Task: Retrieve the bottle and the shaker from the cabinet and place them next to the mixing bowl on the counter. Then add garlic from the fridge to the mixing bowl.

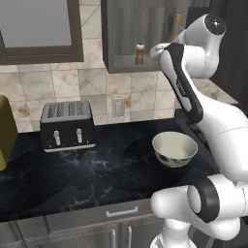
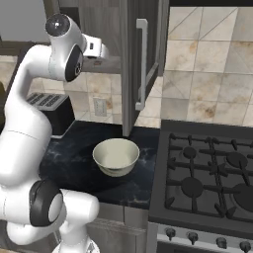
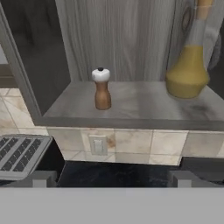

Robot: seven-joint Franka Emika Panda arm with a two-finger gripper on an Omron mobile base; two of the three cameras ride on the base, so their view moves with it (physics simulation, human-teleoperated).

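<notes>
The dark grey cabinet (image 3: 131, 107) stands open, and on its shelf board are both items. The small brown shaker (image 3: 102, 89) with a white top is left of centre and upright; it also appears as the shaker (image 1: 140, 53). The amber-yellow bottle (image 3: 188, 65) stands at the right end, and the bottle (image 1: 175, 26) is partly hidden behind my arm. My gripper (image 3: 113, 178) is open, level with the shelf's front edge and short of it, holding nothing. The cream-white mixing bowl (image 1: 174, 149) sits empty on the black counter (image 1: 97, 169) below. The fridge is out of view.
A black and silver toaster (image 1: 67, 125) stands on the counter to the left. The open cabinet door (image 2: 142, 64) with its metal handle hangs right of the shelf. A gas stove (image 2: 212, 173) adjoins the counter on the right. A wall outlet (image 3: 98, 145) sits under the cabinet.
</notes>
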